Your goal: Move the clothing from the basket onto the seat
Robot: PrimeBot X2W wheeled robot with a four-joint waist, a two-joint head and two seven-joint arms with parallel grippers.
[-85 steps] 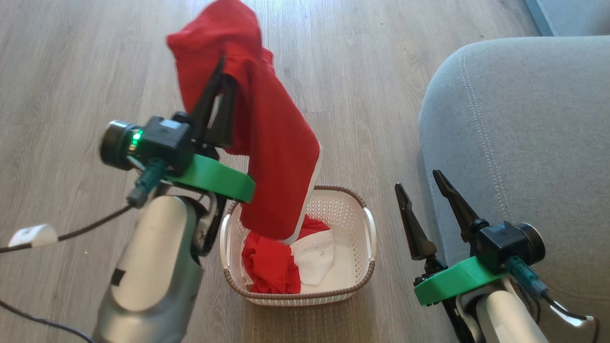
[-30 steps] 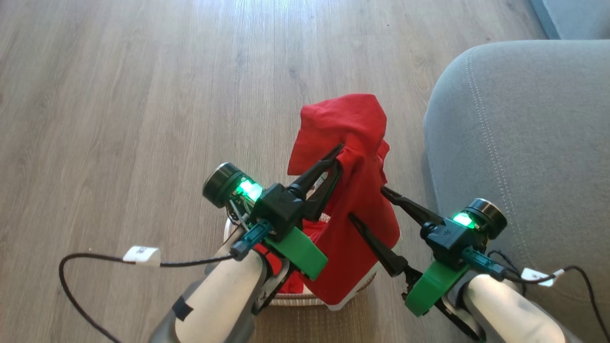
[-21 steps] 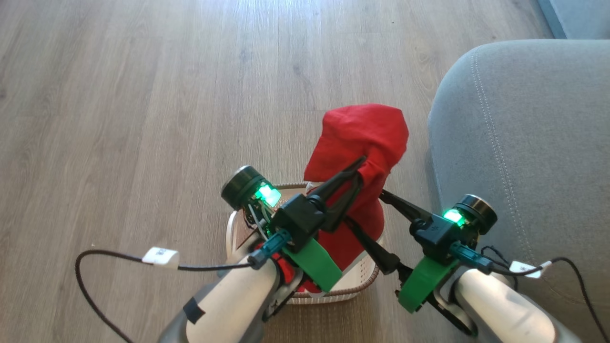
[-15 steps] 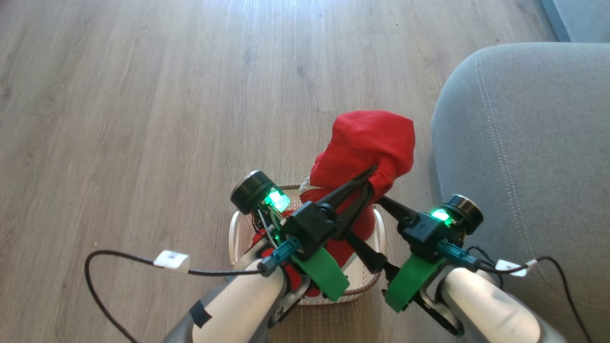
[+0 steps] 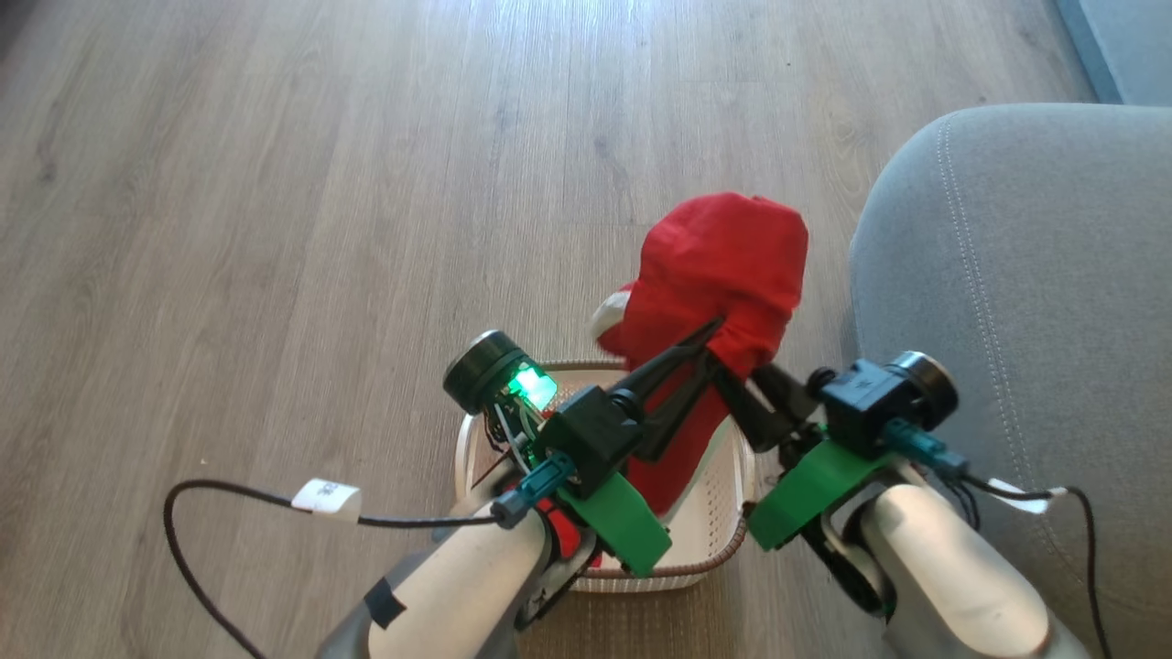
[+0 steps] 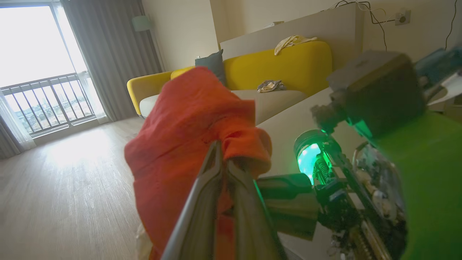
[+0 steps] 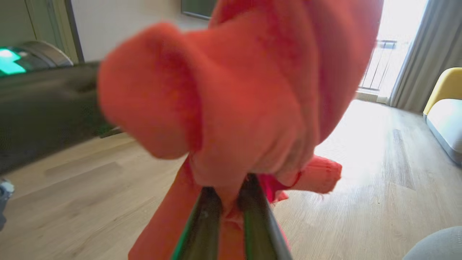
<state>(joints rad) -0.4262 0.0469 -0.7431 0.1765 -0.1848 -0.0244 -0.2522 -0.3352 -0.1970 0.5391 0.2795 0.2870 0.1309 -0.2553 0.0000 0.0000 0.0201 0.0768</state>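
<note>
**Head view.** We see the left hand (image 5: 712, 328) closed on the soft bright red fabric clothing (image 5: 723, 256), its two long dark fingers pressed together on a fold. The right hand (image 5: 735, 386) meets the same garment just below the left fingertips, and its fingers are clamped on the cloth as well. Both hands hold the garment in the air above the small cream-white perforated plastic basket (image 5: 732, 535) with a brown woven-look rim. The garment's lower end hangs over the basket's opening. More red fabric lies in the basket beside the left forearm. The basket stands on the pale wood-plank floor (image 5: 275, 229), near the large grey upholstered seat (image 5: 1025, 275) on the robot's right.

**Left wrist view.** We see the left fingers shut, with a bunch of the red cloth gripped at their tips and draping to the left. The right arm's green-lit wrist unit sits close on the right. A yellow sofa (image 6: 281, 61) stands behind.

**Right wrist view.** We see the right fingers closed on a pinch of the cloth, which bulges above them, blurred. A dark finger of the left hand crosses in from the left edge.
</note>
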